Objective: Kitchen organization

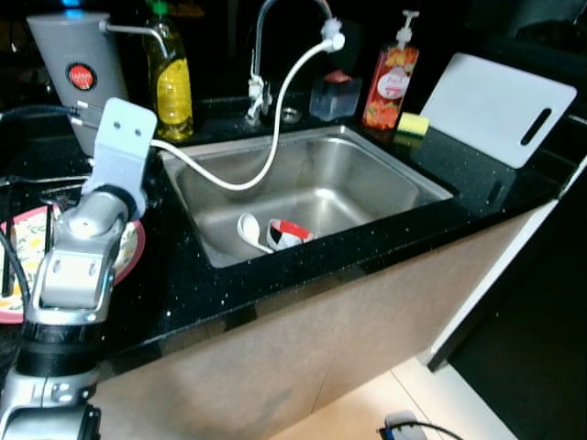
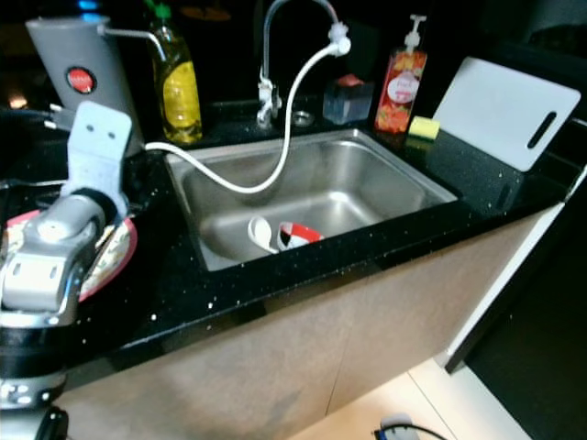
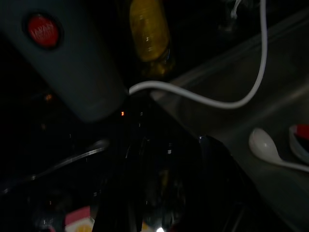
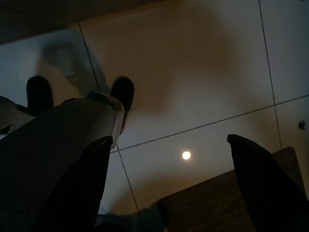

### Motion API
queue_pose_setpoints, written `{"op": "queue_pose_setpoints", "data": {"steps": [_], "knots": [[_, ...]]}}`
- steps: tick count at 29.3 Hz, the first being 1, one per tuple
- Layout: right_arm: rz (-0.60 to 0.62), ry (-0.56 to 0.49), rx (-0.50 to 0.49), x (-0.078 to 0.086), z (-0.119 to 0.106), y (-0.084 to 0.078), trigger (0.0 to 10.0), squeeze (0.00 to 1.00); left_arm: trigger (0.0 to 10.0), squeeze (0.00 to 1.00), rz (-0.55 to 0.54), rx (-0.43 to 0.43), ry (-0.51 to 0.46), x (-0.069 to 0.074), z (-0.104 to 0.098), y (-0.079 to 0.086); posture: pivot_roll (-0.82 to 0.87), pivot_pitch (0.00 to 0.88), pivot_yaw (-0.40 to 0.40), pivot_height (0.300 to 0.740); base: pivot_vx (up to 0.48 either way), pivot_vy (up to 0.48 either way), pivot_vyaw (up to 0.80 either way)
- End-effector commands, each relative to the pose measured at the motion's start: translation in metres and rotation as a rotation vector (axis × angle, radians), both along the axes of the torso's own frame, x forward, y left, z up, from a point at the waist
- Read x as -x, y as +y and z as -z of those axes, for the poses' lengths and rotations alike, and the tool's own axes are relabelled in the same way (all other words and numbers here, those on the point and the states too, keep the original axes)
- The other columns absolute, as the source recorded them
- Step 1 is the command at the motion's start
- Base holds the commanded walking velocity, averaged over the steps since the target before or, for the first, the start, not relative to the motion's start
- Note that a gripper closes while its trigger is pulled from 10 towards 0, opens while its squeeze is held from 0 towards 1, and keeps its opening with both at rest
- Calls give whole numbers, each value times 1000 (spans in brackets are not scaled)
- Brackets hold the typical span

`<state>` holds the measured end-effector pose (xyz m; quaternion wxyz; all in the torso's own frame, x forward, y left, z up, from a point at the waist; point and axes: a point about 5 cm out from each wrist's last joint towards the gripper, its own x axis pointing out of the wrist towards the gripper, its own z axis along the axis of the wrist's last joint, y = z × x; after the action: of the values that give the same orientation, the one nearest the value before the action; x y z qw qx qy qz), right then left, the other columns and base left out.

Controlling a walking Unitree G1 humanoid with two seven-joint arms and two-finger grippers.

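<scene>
Our left gripper [image 3: 166, 193] hovers over the plate [image 1: 128, 252] on the black counter [image 1: 275, 284]; its fingers look apart, though the wrist view is dark. Our right gripper [image 4: 166, 188] hangs idle above floor tiles [image 4: 203, 72], fingers spread. In the sink [image 1: 367, 156] lie a white spoon [image 1: 249, 229] and red-rimmed bowl [image 1: 292, 233].

A spoon [image 1: 248, 229] and a cup [image 1: 289, 234] lie together in the sink [image 1: 367, 174], a plate [image 1: 128, 252] sits on the counter to its left, a cutting board [image 1: 495, 105] leans at its right
</scene>
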<state>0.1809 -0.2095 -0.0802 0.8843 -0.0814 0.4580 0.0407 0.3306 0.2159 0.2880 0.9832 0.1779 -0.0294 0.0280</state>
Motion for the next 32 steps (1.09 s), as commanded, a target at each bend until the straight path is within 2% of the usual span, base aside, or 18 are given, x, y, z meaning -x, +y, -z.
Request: {"op": "queue_pose_setpoints", "data": {"steps": [1,2,4,7,10,13,15,16,18,19,20,22,24,26,28,30,31,32], "knots": [[25,12,-6,4,2,-2,10000,0,10000,0,-26,48,32,3,-1,5,-56,83,-67,740,0,0,0],[24,12,-6,4,2,-2,10000,0,10000,0,-51,108,61,5,0,9,-51,84,-67,740,0,0,0],[25,12,-7,4,2,-1,10000,0,10000,0,-85,141,96,9,1,13,-48,85,-66,740,0,0,0],[25,12,-8,4,2,-1,10000,0,10000,0,-107,157,120,11,2,16,-48,85,-66,740,0,0,0],[45,5,-14,3,1,-2,10000,0,10000,0,-203,153,136,13,5,32,-42,84,-68,740,0,0,0],[45,5,-14,3,1,-2,10000,0,10000,0,-203,153,136,13,5,32,-42,84,-68,740,0,0,0],[265,-26,-8,1,-5,-30,10000,0,10000,0,-270,135,130,12,5,43,-49,83,-69,740,0,0,0],[265,-26,-8,1,-5,-30,10000,0,10000,0,-270,135,130,12,5,43,-49,83,-69,740,0,0,0],[554,-54,-15,10,-10,-60,10000,0,10000,0,-298,151,132,12,3,47,-57,83,-70,740,0,0,0],[554,-54,-15,10,-10,-60,10000,0,10000,0,-298,151,132,12,3,47,-57,83,-70,740,0,0,0],[725,-81,-22,17,-12,-76,10000,0,10000,0,-308,155,133,12,3,49,-59,84,-69,740,0,0,0],[725,-81,-22,17,-12,-76,10000,0,10000,0,-308,155,133,12,3,49,-59,84,-69,740,0,0,0],[962,-175,15,23,-25,-109,10000,0,10000,0,-318,156,136,13,1,50,-63,86,-63,740,0,0,0],[1026,-294,35,12,-44,-130,10000,0,10000,0,-315,149,137,12,1,50,-71,86,-54,740,0,0,0],[1035,-335,34,6,-51,-135,10000,0,10000,0,-314,146,137,12,1,50,-73,86,-53,740,0,0,0],[1045,-530,46,-26,-88,-157,10000,0,10000,0,-308,149,139,10,1,49,-80,83,-47,740,0,0,0],[1045,-530,46,-26,-88,-157,10000,0,10000,0,-308,149,139,10,1,49,-80,83,-47,740,0,0,0],[1045,-598,60,-36,-103,-164,10000,0,10000,0,-306,149,140,9,2,49,-81,83,-46,740,0,0,0]]}}
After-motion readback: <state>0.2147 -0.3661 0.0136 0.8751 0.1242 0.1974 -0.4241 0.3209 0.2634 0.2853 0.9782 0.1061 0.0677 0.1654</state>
